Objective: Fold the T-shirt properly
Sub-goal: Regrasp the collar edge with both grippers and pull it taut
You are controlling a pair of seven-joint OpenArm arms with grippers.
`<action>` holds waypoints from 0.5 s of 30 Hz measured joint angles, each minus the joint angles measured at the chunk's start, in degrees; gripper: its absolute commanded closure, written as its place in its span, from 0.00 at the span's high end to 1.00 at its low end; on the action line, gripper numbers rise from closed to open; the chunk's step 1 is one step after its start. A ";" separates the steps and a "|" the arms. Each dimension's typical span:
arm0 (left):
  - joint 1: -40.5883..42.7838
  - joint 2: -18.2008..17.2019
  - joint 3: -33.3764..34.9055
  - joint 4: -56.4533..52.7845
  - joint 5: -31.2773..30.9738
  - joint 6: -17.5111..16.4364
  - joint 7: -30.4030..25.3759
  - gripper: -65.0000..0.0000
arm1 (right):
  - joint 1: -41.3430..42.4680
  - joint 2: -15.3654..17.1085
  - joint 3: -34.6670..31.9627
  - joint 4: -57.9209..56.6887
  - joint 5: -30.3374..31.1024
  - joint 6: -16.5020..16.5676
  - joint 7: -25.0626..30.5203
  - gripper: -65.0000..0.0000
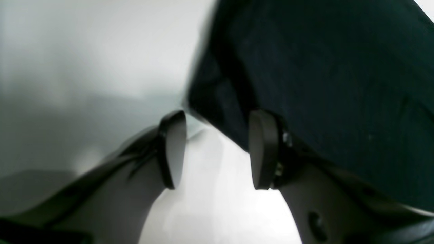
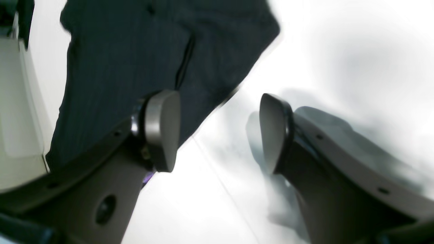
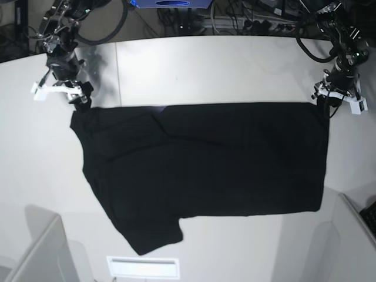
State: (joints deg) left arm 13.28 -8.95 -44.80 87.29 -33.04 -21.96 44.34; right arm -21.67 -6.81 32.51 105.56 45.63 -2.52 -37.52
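The black T-shirt [image 3: 205, 158] lies spread flat on the white table [image 3: 205, 70], one sleeve pointing to the near edge. My left gripper [image 3: 326, 106] hovers at the shirt's far right corner. In the left wrist view it [image 1: 218, 115] stands open with nothing between the pads, and the shirt [image 1: 339, 84] lies beyond its right finger. My right gripper [image 3: 79, 100] is at the far left corner. In the right wrist view it [image 2: 218, 96] is open and empty too, with the shirt [image 2: 129, 51] behind its left finger.
Cables and equipment [image 3: 247, 20] line the table's back edge. A white slotted panel [image 3: 141, 267] sits at the near edge, with grey partitions at the lower left [image 3: 35, 252] and lower right [image 3: 358, 229].
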 measured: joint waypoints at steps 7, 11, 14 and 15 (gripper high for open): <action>-4.50 0.11 -3.98 -9.49 -1.60 -0.85 -1.99 0.45 | 0.74 0.02 0.33 -5.51 -0.04 -0.02 -0.11 0.66; -6.64 0.85 -6.54 -12.52 -2.19 -1.07 -3.26 0.45 | 2.75 0.17 0.44 -9.29 0.83 0.63 1.22 0.66; -6.91 0.85 -6.51 -12.74 -2.14 -1.07 -3.23 0.45 | 5.03 0.17 0.44 -11.56 0.98 1.01 1.60 0.66; -6.93 0.87 -6.51 -12.74 -2.16 -1.07 -3.26 0.45 | 5.70 0.17 0.44 -12.04 1.05 1.01 1.57 0.66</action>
State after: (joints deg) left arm 6.35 -8.08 -51.31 74.54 -35.20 -23.03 41.08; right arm -15.97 -6.63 32.95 93.51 46.68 -1.52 -35.94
